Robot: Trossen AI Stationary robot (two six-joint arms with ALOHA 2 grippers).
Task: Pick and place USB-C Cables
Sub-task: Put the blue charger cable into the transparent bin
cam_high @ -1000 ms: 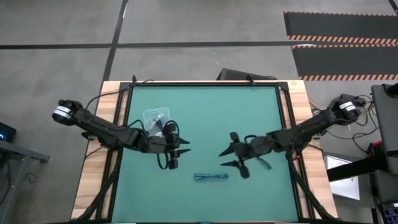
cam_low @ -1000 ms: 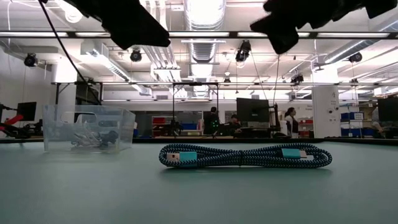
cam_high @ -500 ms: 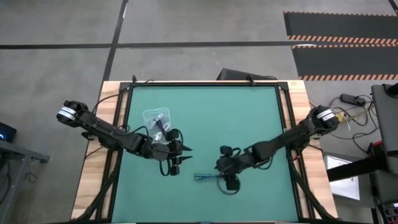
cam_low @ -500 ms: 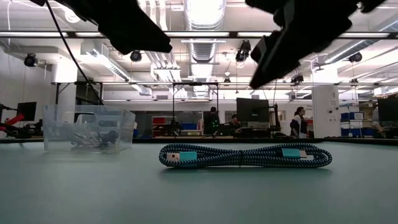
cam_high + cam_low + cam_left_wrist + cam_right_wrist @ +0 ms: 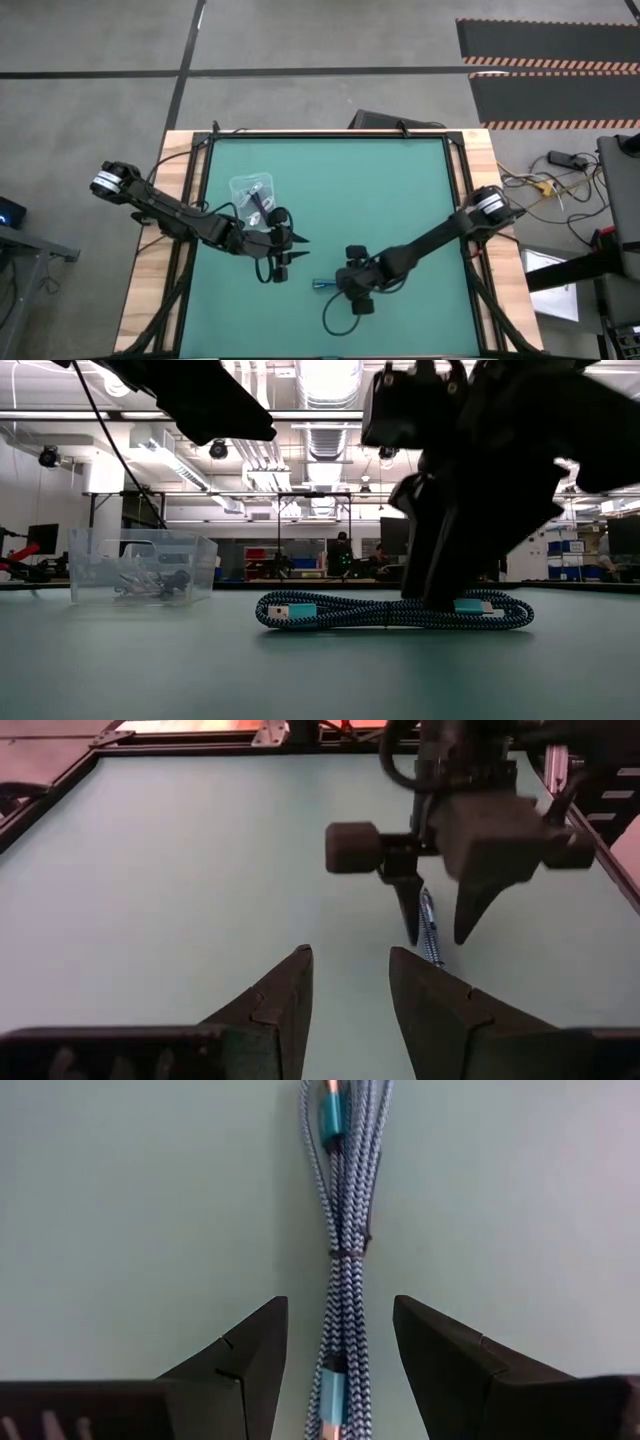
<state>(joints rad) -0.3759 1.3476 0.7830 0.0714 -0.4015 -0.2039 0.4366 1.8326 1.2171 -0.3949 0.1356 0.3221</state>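
Note:
A dark blue-and-teal braided USB-C cable bundle [image 5: 328, 284] lies flat on the green mat near its near edge, and shows lengthwise in the low view [image 5: 330, 611]. My right gripper [image 5: 338, 1308] is open and low over it, pointing down. One finger stands on each side of the bundle [image 5: 346, 1230] near its tie, without touching. The left wrist view shows the same straddle [image 5: 428, 925]. My left gripper [image 5: 347, 958] is open and empty, hovering to the left of the cable [image 5: 283, 262]. Other cables lie inside a clear container [image 5: 252, 190].
The clear plastic container [image 5: 145, 565] stands on the mat left of centre, just beyond my left gripper. The mat's black frame [image 5: 330, 135] and the wooden table border [image 5: 150, 290] surround the work area. Bare mat lies toward the far edge and the right.
My right gripper has swung from right of centre toward the table's left and near edge and come down. Its open fingers now stand either side of the braided cable. The cable has not moved.

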